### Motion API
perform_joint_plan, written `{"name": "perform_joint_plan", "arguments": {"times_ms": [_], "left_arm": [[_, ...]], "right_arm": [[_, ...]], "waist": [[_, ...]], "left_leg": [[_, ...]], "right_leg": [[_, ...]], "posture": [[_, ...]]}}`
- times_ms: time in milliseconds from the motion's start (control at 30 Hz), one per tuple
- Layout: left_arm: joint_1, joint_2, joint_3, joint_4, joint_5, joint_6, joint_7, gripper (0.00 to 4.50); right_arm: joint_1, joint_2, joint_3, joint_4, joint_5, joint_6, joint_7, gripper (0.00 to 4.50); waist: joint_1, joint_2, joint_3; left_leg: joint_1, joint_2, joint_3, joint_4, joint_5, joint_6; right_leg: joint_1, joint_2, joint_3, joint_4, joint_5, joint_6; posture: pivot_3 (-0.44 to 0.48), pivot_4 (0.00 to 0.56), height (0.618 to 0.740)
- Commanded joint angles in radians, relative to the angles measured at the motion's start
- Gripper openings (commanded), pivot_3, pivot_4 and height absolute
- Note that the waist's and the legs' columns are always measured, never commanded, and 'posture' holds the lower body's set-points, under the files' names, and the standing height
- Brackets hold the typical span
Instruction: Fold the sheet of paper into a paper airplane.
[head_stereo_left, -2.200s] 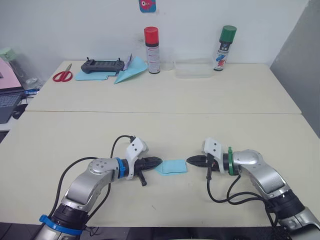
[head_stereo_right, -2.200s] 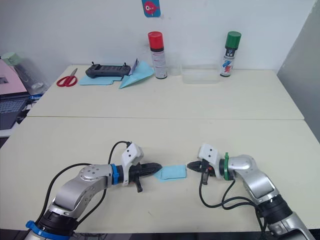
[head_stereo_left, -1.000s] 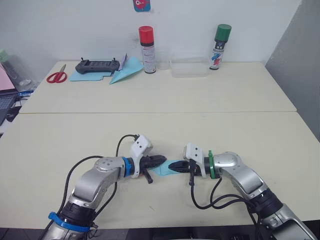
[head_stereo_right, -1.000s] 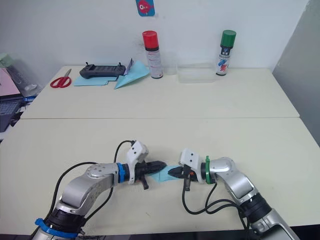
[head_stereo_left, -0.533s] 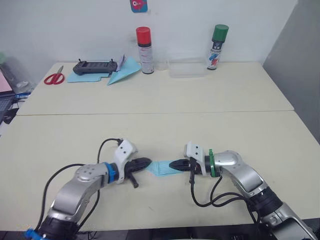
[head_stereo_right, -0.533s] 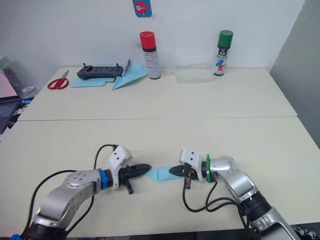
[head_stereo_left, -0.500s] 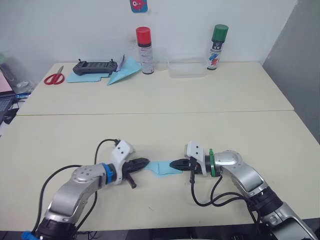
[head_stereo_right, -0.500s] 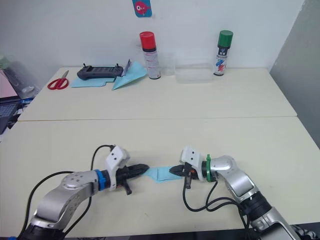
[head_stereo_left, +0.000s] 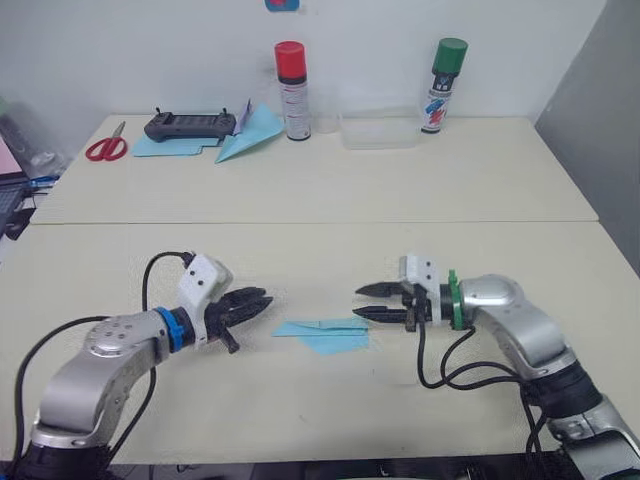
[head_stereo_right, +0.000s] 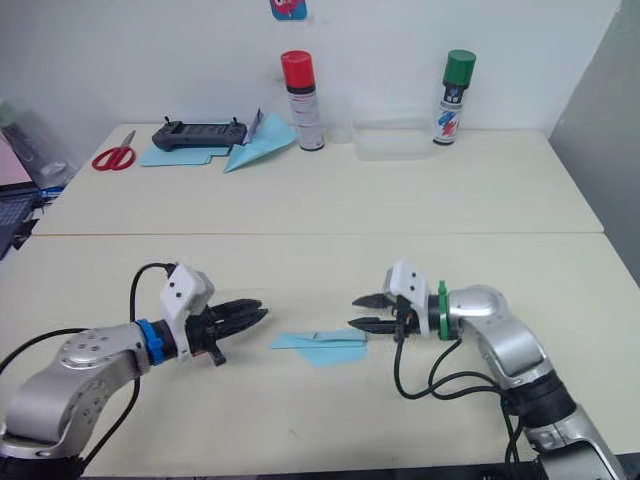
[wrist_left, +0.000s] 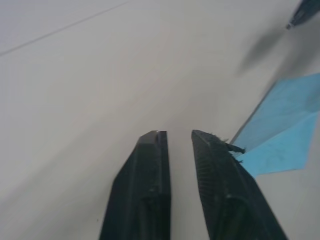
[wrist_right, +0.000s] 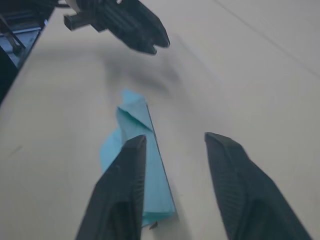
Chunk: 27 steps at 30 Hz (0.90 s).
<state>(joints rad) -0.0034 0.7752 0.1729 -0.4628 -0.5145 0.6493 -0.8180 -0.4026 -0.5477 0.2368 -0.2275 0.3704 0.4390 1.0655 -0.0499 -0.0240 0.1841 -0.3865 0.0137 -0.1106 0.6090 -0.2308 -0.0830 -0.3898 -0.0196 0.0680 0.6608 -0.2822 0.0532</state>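
The folded light blue paper airplane (head_stereo_left: 325, 334) is lying flat on the cream table (head_stereo_left: 320, 250), between the two grippers and touching neither. The left gripper (head_stereo_left: 262, 301) is hovering just beside its pointed end with fingers slightly parted, while the right gripper (head_stereo_left: 361, 302) is hovering near the other end with fingers partly open.
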Motion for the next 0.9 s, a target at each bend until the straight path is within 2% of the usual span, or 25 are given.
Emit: {"name": "perform_joint_plan", "arguments": {"times_ms": [33,67,133,200,233,333,433,567,700,900], "left_arm": [[0.055,0.049,0.063,-0.094,-0.051,-0.035,-0.083,2.27],[0.082,0.061,0.075,-0.116,-0.051,-0.065,-0.112,2.58],[0.121,0.058,0.090,-0.141,-0.019,-0.151,-0.132,3.18],[0.156,0.046,0.100,-0.156,0.018,-0.237,-0.140,3.75],[0.184,0.043,0.108,-0.169,0.022,-0.268,-0.154,4.08],[0.341,0.027,0.146,-0.226,0.042,-0.387,-0.221,4.12],[0.439,-0.004,0.155,-0.257,0.055,-0.447,-0.221,4.12],[0.501,-0.036,0.138,-0.287,0.057,-0.455,-0.190,4.12],[0.520,-0.049,0.138,-0.299,0.067,-0.461,-0.162,4.12],[0.522,-0.061,0.131,-0.295,0.076,-0.462,-0.133,4.12]], "right_arm": [[0.017,-0.033,-0.054,-0.120,0.089,0.050,0.026,3.03],[0.039,-0.058,-0.050,-0.144,0.087,0.031,0.051,3.37],[0.078,-0.095,-0.040,-0.169,0.078,-0.002,0.084,3.30],[0.109,-0.117,-0.035,-0.182,0.077,-0.015,0.099,2.93],[0.123,-0.126,-0.029,-0.187,0.069,-0.025,0.105,2.57],[0.162,-0.135,0.009,-0.200,0.013,-0.082,0.100,1.47],[0.159,-0.115,0.068,-0.123,-0.100,-0.180,0.066,1.47],[0.121,-0.052,0.112,-0.009,-0.199,-0.275,0.012,1.47],[0.091,0.016,0.130,0.029,-0.237,-0.290,-0.037,1.47],[0.053,0.060,0.149,0.092,-0.278,-0.312,-0.055,1.47]], "waist": [[-0.001,0.000,0.001],[-0.001,0.001,0.001],[0.001,0.001,0.001],[0.005,0.001,0.002],[0.007,0.000,0.002],[0.004,0.000,0.002],[0.002,0.000,0.002],[0.003,0.000,0.002],[0.004,0.000,0.002],[0.003,0.000,0.002]], "left_leg": [[0.000,0.000,0.000,-0.001,0.000,0.000],[0.000,0.000,0.000,-0.001,-0.001,0.000],[0.000,0.000,0.000,-0.001,-0.003,0.001],[0.000,0.000,0.000,0.000,-0.003,0.001],[0.000,0.000,0.000,0.000,-0.003,0.001],[0.000,0.000,0.003,0.000,-0.003,0.001],[0.001,0.001,0.004,0.000,-0.003,0.001],[0.002,0.001,0.003,0.002,-0.003,0.001],[0.002,0.000,0.004,0.004,-0.003,0.001],[0.002,0.001,0.003,0.003,-0.003,0.001]], "right_leg": [[0.000,0.000,0.000,0.000,0.000,-0.001],[0.000,0.000,0.000,0.000,-0.001,-0.002],[0.000,-0.001,-0.001,0.000,-0.002,-0.003],[0.000,-0.001,-0.001,-0.001,-0.002,-0.004],[0.000,-0.001,-0.001,-0.001,-0.003,-0.004],[0.000,-0.001,0.001,-0.002,-0.004,-0.004],[0.001,-0.001,0.001,-0.002,-0.005,-0.003],[0.001,0.000,0.001,0.000,-0.005,-0.004],[0.002,0.000,0.002,0.000,-0.005,-0.005],[0.002,0.000,0.001,0.001,-0.003,-0.002]], "posture": [[0.000,0.150,0.740],[0.000,0.150,0.740],[0.000,0.150,0.740],[0.000,0.150,0.740],[0.000,0.150,0.740],[0.000,0.150,0.740],[0.000,0.150,0.740],[0.000,0.150,0.740],[0.000,0.150,0.740],[0.000,0.150,0.740]]}}
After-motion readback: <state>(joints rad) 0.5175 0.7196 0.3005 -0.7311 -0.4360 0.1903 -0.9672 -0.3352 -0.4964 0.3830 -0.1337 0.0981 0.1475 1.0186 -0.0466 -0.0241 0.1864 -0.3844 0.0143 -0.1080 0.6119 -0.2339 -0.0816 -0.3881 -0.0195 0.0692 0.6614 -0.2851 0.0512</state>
